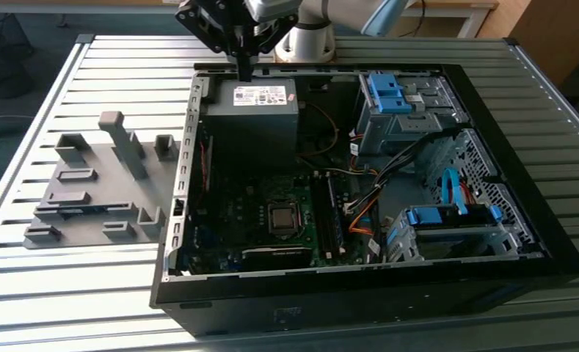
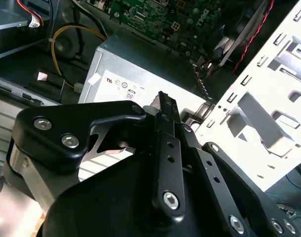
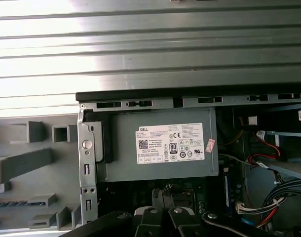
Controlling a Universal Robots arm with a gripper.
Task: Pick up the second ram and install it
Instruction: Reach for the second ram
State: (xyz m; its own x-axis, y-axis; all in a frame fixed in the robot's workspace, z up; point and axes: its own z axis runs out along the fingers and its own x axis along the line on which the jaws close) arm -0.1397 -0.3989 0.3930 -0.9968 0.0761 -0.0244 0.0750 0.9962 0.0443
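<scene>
Your tool [image 1: 242,72] hangs over the power supply [image 1: 255,110], fingers pressed together, gripping nothing. The second ram [image 1: 74,210] sits in the grey holder [image 1: 98,231] on the worktop [image 1: 34,286], outside the computer case [image 1: 368,293]. Clear the case wall, spread the fingers early, and square up along the stick.

In the second wrist view the black linkage hand [image 2: 163,101] hides the near part of the grey metal power supply box [image 2: 140,64]. The first wrist view's edge cuts off the hand and the grey plastic holder tray [image 3: 22,163] beside that box. In the exterior view a thin dark strip [image 1: 84,210] on the tray is too small to identify.
</scene>
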